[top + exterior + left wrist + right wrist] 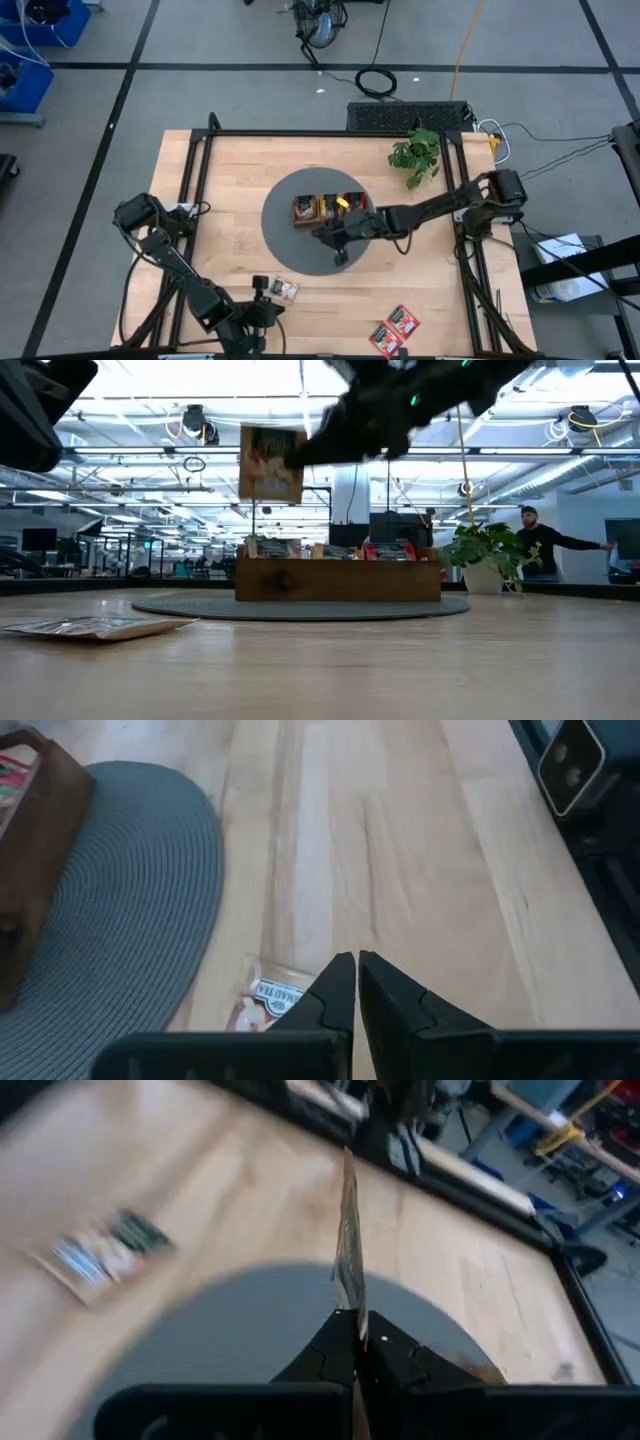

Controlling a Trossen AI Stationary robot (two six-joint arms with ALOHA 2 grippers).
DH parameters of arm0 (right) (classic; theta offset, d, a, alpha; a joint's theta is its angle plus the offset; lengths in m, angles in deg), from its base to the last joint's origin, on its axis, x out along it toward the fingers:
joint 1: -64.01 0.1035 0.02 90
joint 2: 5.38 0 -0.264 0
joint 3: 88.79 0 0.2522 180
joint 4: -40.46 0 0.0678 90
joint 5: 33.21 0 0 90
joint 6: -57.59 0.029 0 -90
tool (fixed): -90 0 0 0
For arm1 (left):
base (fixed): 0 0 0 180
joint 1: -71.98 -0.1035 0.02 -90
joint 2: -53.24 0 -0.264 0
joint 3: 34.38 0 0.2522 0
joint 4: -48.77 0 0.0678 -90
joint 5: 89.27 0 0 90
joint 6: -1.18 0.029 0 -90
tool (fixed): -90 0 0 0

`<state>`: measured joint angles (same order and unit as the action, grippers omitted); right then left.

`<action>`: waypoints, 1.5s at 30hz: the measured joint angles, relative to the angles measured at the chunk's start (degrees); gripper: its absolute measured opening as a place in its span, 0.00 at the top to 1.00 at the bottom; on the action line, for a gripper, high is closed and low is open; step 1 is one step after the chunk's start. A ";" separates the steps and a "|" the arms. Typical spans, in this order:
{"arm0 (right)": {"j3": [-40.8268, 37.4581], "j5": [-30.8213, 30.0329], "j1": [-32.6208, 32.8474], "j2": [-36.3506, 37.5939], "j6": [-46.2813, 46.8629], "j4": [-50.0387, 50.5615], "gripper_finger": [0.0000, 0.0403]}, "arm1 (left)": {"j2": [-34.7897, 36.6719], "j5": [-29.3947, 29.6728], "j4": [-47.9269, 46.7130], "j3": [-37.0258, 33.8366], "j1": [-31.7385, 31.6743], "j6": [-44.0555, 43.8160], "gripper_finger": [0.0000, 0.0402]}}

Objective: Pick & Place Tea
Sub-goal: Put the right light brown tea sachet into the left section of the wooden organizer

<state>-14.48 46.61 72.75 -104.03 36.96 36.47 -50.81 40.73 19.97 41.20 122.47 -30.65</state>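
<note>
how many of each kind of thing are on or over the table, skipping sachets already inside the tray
red sachets: 2
pale sachet lying flat: 1
held sachet in the right gripper: 1
wooden tray: 1
round mat: 1
plant: 1
total: 7

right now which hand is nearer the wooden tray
Right. The right hand hangs over the grey mat just beside the wooden tray, shut on a tea sachet. The left hand waits near the table's front edge.
</note>
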 joint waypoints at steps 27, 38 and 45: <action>-0.48 8.79 -11.73 -8.66 6.65 -2.61 1.00 | 0.07 0.58 -1.43 -1.84 -0.14 -0.98 0.94; -0.50 8.86 -12.46 -9.94 8.43 -0.97 0.99 | 0.09 0.59 -1.53 -1.86 -0.21 -1.08 0.94; -0.50 8.36 -12.47 -9.83 10.94 -1.43 0.85 | 0.09 0.60 -1.65 -1.86 -0.21 -1.08 0.94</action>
<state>-14.98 54.97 60.28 -113.87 47.90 35.04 -50.72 41.33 18.32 39.34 122.26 -31.73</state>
